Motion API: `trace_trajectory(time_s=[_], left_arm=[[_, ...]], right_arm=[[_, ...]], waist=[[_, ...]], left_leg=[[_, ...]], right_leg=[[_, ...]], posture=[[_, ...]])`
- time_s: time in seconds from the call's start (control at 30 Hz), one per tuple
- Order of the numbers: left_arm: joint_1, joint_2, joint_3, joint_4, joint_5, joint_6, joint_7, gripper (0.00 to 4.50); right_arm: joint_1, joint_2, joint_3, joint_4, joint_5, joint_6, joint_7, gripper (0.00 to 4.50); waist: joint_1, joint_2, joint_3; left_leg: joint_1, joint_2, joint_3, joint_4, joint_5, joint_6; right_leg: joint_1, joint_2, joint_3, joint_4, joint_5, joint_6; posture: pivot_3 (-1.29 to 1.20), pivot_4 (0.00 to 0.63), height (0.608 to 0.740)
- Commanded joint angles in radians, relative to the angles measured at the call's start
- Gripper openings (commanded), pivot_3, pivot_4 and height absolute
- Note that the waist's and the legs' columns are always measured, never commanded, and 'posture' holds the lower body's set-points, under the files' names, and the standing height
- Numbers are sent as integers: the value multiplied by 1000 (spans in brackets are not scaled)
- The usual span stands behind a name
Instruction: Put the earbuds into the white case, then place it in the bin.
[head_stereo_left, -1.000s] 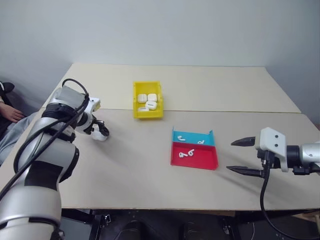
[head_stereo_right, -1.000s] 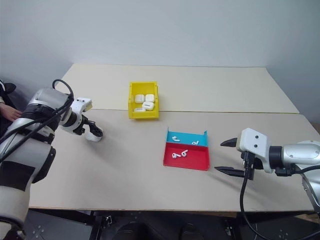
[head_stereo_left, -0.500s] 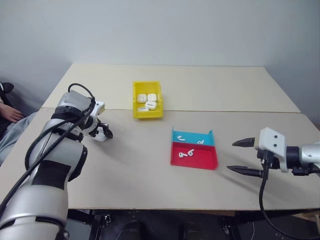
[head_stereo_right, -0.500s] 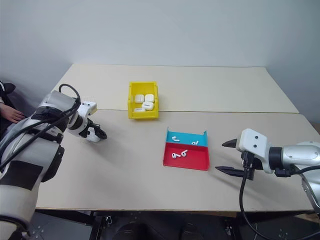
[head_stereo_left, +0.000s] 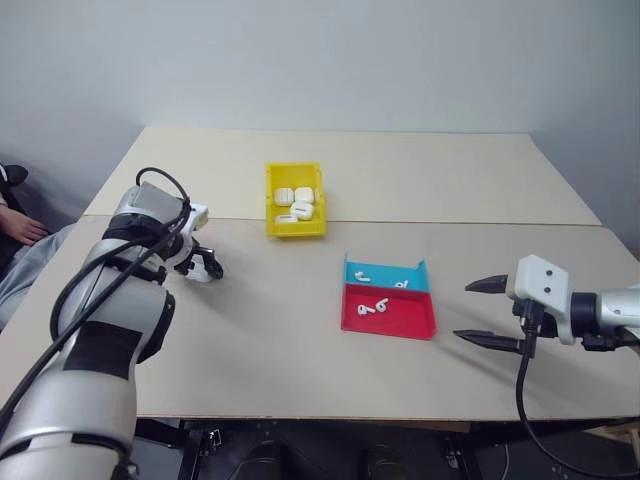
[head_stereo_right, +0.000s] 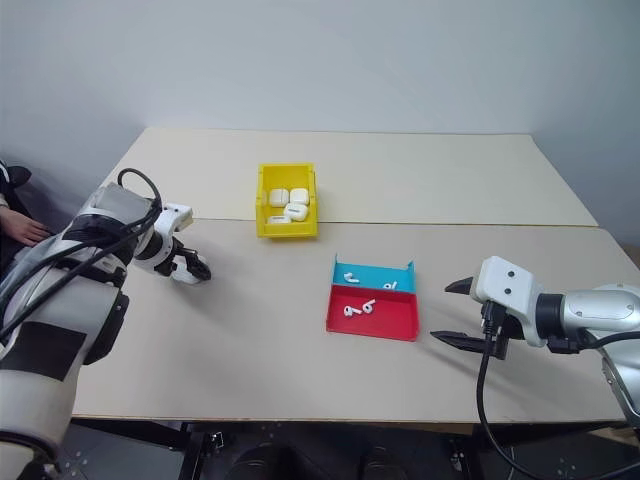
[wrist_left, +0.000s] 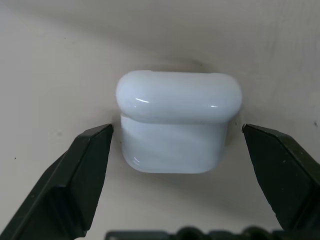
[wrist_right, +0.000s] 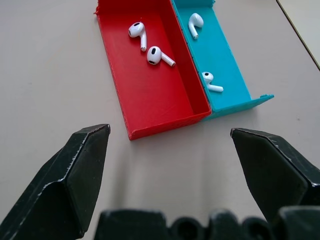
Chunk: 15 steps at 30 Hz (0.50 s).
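Left wrist view, white case between wide-open left gripper fingers, untouched, nothing held.

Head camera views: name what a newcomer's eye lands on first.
The bright yellow bin, holding several white cases, stands out mid-table. Nearer sits a red-and-blue tray with four earbuds, two per compartment. At the table's left, the left claw straddles a closed white case.
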Motion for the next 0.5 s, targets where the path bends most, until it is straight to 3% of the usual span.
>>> trace_trajectory(time_s=[0.03,0.23,0.5], left_arm=[[4,5,-7,28,51,13,-44,4317],[18,6,9,19,77,-22,-25,2750],[8,21,29,-34,99,-53,-13,2750]], right_arm=[[-11,-9,-11,-20,-2,14,-4,4494],[-13,-4,-5,-17,-13,11,-6,4500],[-18,-5,-11,-15,-14,7,-9,4500]], waist=[[0,0,0],[0,0,0],[0,0,0]], left_leg=[[0,0,0,0,0,0],[0,0,0,0,0,0],[1,0,-1,0,0,0]], right_leg=[[0,0,0,0,0,0],[0,0,0,0,0,0],[0,0,0,2,0,0]], posture=[[0,150,740],[0,150,740],[0,150,740]])
